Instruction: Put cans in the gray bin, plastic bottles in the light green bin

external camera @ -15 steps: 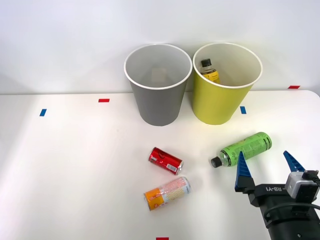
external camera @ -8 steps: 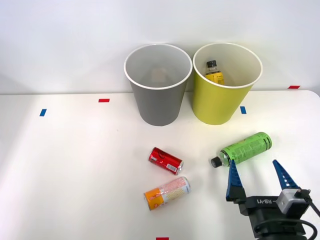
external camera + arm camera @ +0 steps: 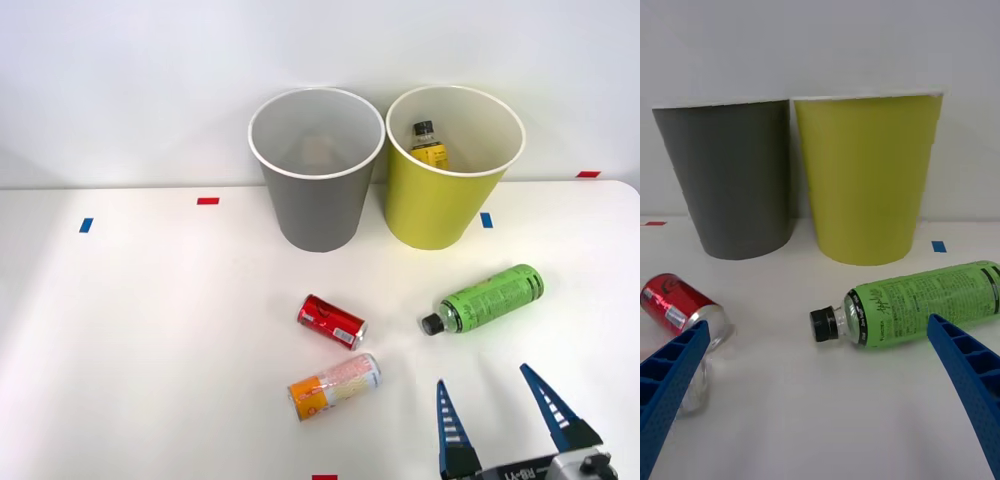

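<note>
My right gripper (image 3: 485, 378) (image 3: 816, 330) is open near the table's front right edge, nothing between its blue fingers. Ahead of it the bright green bottle (image 3: 484, 298) (image 3: 921, 302) lies on its side, black cap toward the cans. To its left lie the red can (image 3: 331, 321) (image 3: 676, 301) and the orange and pink can (image 3: 335, 386). At the back stand the gray bin (image 3: 317, 170) (image 3: 734, 176) and the light green bin (image 3: 453, 168) (image 3: 866, 176). A yellow-labelled bottle (image 3: 428, 143) stands inside the light green bin.
The white table (image 3: 150, 330) carries small red tape marks (image 3: 207, 201) and blue tape marks (image 3: 85, 225) around its edges. A white wall rises right behind the two bins.
My right gripper has drawn back toward the table's front edge, away from the green bottle, staying open. The yellow-labelled bottle has shifted a little inside the light green bin.
</note>
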Controlling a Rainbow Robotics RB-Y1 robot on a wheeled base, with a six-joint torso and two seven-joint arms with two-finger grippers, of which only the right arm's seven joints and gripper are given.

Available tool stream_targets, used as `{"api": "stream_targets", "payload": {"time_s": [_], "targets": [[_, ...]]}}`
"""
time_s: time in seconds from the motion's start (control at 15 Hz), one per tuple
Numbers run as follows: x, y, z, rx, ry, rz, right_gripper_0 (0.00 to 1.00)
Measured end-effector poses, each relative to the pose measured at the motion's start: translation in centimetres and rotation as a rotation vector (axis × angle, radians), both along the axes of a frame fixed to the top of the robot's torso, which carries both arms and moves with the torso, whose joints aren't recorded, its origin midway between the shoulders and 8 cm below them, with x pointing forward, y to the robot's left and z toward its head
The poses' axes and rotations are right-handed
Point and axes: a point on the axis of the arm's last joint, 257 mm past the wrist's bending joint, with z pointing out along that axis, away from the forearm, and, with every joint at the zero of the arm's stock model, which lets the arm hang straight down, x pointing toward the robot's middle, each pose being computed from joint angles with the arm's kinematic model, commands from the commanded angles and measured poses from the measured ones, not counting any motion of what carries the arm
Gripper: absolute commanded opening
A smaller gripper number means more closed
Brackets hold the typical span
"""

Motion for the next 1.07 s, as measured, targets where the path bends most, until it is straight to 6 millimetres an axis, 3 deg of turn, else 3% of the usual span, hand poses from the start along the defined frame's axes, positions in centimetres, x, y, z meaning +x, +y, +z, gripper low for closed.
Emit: {"api": "stream_targets", "payload": {"time_s": [0.2,0.6,1.07], "targets": [[-2.7,-0.3,-1.5,-0.020,0.052,-0.023,1.00],[-5.6,0.8,-5.0,0.006,0.126,-0.057,1.00],[-6.5,1.5,-5.4,0.019,0.141,-0.042,1.00]]}}
